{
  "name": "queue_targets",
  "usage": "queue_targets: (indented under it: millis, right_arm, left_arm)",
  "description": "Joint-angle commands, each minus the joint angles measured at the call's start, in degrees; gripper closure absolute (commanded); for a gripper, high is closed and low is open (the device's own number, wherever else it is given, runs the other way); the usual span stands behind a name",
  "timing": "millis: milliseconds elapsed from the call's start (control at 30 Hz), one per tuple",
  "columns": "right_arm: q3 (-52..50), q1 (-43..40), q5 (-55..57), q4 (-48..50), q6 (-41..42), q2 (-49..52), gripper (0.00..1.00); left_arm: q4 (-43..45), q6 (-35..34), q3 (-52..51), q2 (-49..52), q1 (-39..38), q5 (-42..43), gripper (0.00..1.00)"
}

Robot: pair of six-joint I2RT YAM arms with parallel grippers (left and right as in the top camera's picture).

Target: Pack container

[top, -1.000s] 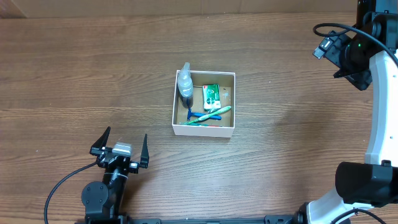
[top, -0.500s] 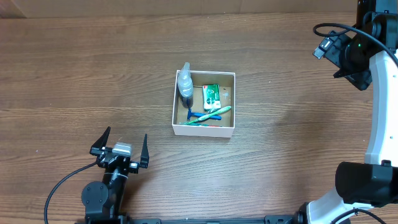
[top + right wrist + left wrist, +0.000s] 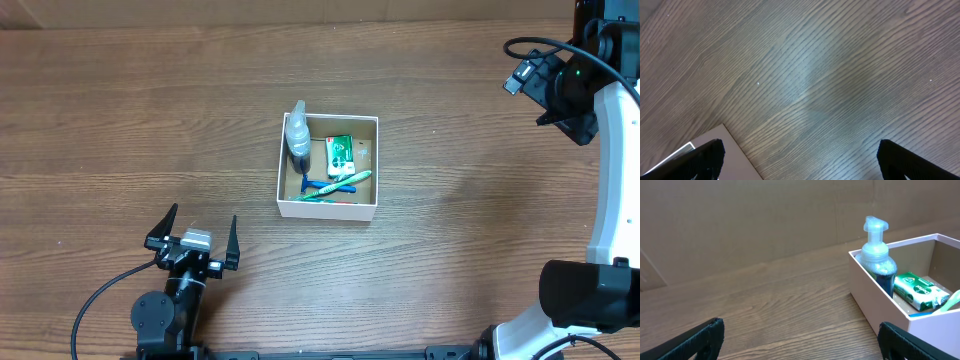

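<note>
The container (image 3: 328,208), a shallow square white box, sits mid-table. In it are a clear pump bottle (image 3: 297,133) leaning on the left wall, a green packet (image 3: 340,155), a green toothbrush (image 3: 345,183) and a blue razor (image 3: 316,185). My left gripper (image 3: 193,232) is open and empty on the near left, well short of the box. The left wrist view shows the container (image 3: 880,310), bottle (image 3: 877,255) and packet (image 3: 917,290) ahead of the open left gripper (image 3: 800,340). My right gripper (image 3: 530,78) is raised at the far right, open and empty (image 3: 800,160).
The wooden table (image 3: 150,120) spreads all round the box. A cardboard wall (image 3: 765,215) stands along the back edge. In the right wrist view a white corner (image 3: 735,165) shows at the lower left over bare wood.
</note>
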Motion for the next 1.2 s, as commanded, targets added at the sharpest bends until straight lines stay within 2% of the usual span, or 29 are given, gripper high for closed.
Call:
queue_targets:
  millis: [0, 500, 700, 800, 867, 1000, 1167]
  right_arm:
    - [0.5, 1.3, -0.1, 0.1, -0.2, -5.2, 0.00]
    - [-0.9, 8.4, 0.6, 0.3, -0.2, -33.6, 0.00]
    - [-16.1, 8.4, 0.7, 0.0, -0.2, -48.7, 0.00]
    - [-27.3, 8.3, 3.3, 10.2, -0.2, -57.2, 0.00]
    - [-35.8, 8.3, 2.4, 21.6, -1.7, -62.8, 0.00]
    - [-55.9, 8.3, -6.3, 46.5, -10.9, -74.2, 0.00]
    - [-74.9, 8.2, -15.2, 65.3, -17.4, -83.6, 0.00]
  left_arm:
    - [0.1, 0.9, -0.3, -0.7, 0.3, -0.6, 0.00]
    - [0.1, 0.9, -0.3, -0.7, 0.3, -0.6, 0.00]
    - [0.1, 0.9, -0.3, -0.7, 0.3, -0.6, 0.00]
    - [0.1, 0.9, -0.3, -0.7, 0.3, -0.6, 0.00]
    - [0.1, 0.9, -0.3, -0.7, 0.3, -0.6, 0.00]
    - [0.1, 0.9, -0.3, -0.7, 0.3, -0.6, 0.00]
    - [0.1, 0.9, -0.3, -0.7, 0.3, -0.6, 0.00]
